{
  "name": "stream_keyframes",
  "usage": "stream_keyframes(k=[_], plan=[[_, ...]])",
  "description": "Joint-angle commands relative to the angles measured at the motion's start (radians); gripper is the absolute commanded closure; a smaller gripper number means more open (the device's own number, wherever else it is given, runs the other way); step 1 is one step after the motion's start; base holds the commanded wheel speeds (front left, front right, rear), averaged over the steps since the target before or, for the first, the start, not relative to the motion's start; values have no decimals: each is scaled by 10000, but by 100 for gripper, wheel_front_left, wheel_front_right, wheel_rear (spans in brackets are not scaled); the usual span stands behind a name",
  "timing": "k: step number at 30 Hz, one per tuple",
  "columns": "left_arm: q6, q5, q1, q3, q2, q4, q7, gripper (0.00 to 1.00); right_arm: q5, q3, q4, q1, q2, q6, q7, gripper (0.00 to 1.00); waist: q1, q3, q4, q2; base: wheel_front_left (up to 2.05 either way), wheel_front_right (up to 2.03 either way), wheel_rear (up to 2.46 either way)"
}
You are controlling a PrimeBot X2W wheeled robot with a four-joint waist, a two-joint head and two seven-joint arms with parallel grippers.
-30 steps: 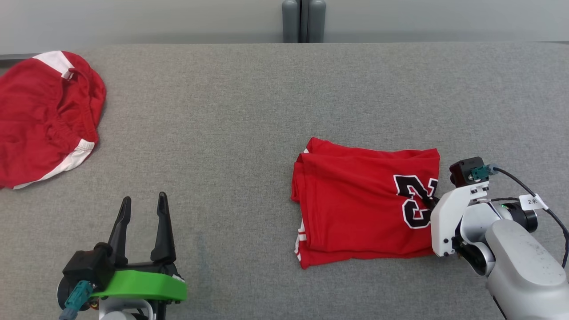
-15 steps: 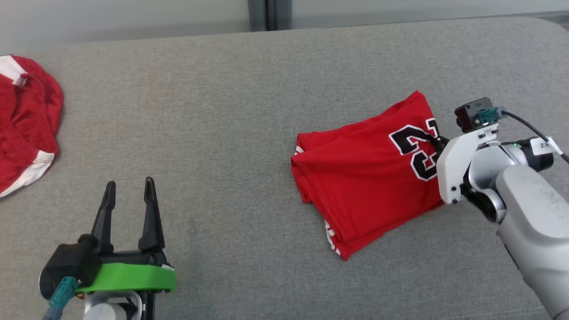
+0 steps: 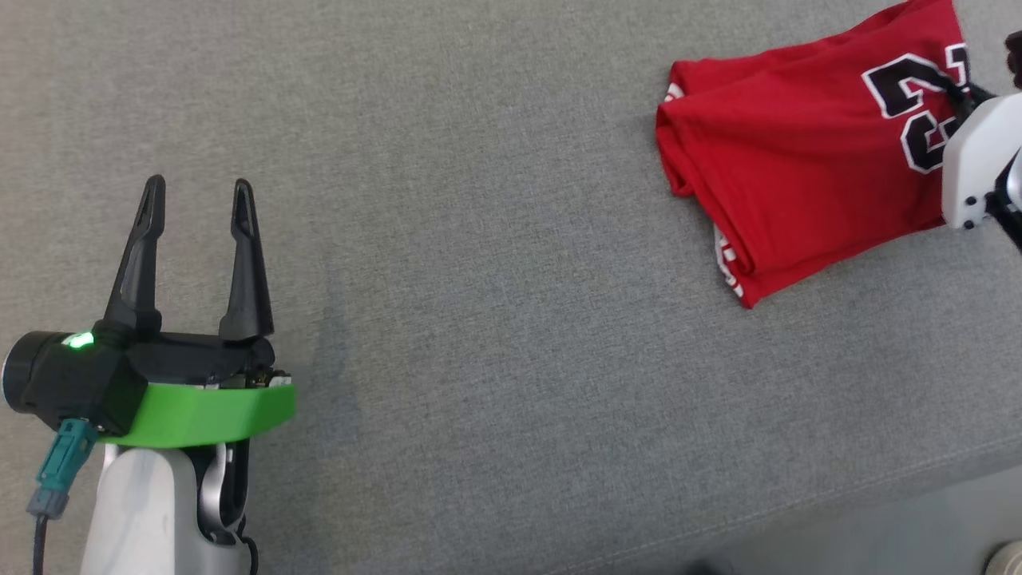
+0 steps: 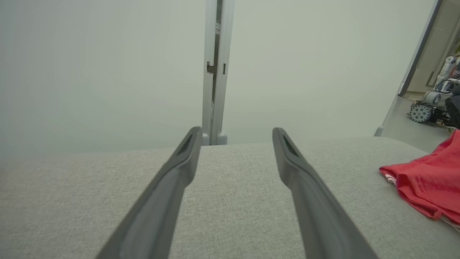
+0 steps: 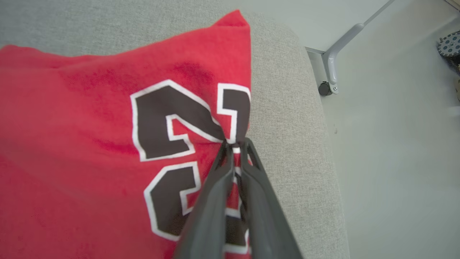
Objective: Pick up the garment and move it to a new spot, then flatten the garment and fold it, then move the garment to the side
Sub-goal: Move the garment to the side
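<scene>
Side-move step, I judge: my right gripper (image 5: 235, 144) pinches folded garment (image 3: 798, 160) edge; left gripper (image 3: 197, 185) agape. Next: set down, release.

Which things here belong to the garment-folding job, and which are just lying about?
Job in hand:
- folded red jersey, on the grey table
- right gripper, shut on the jersey's numbered edge
- left gripper, open and empty

Lying about:
- wheeled machine past the doorway
- grey wall post
- caster leg on the floor
</scene>
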Motion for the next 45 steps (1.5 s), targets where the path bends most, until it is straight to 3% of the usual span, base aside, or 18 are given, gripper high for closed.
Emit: stream_keyframes(k=[1,12,20,21,22,23,24,35,41,45], plan=[[-28,-21,-254,24,143,-73,1,0,-204,52,34,-225,-176,-19,-170,100,0,1209,-949,-1,0,0,0],[-61,15,-700,-335,251,-670,1,0,-955,-941,678,-655,-1688,-20,-1087,100,0,2306,-350,-1,0,0,0],[-71,-66,-710,-316,202,-803,1,0,-1841,-1797,1080,-643,-1692,-20,-1883,100,0,2521,78,-1,0,0,0],[-72,-79,-699,-314,188,-796,1,0,-1959,-1877,1134,-617,-1650,-19,-1936,84,0,2502,110,-1,0,0,0],[-73,-90,-683,-316,172,-779,1,0,-2111,-1988,1196,-578,-1591,-19,-1996,51,0,2469,144,-1,0,0,0],[-74,-90,-672,-322,162,-758,1,0,-2209,-2081,1218,-554,-1546,-20,-2041,7,0,2429,172,-1,0,0,0],[-75,-110,-665,-310,150,-739,1,0,-2356,-2206,1256,-520,-1498,-20,-2090,0,0,2368,198,-1,0,0,0],[-81,-243,-129,-137,-134,-103,3,0,-2956,-3261,850,427,-645,-19,-3244,0,0,748,474,-1,0,0,0],[-81,-301,432,144,-235,455,2,0,-2898,-3574,-656,1676,477,-19,-4178,0,0,-608,686,-1,0,0,0],[55,-244,1053,465,-283,732,0,0,-2732,-3390,-1917,2909,1591,-19,-4531,0,0,-1551,728,-1,0,0,0]])
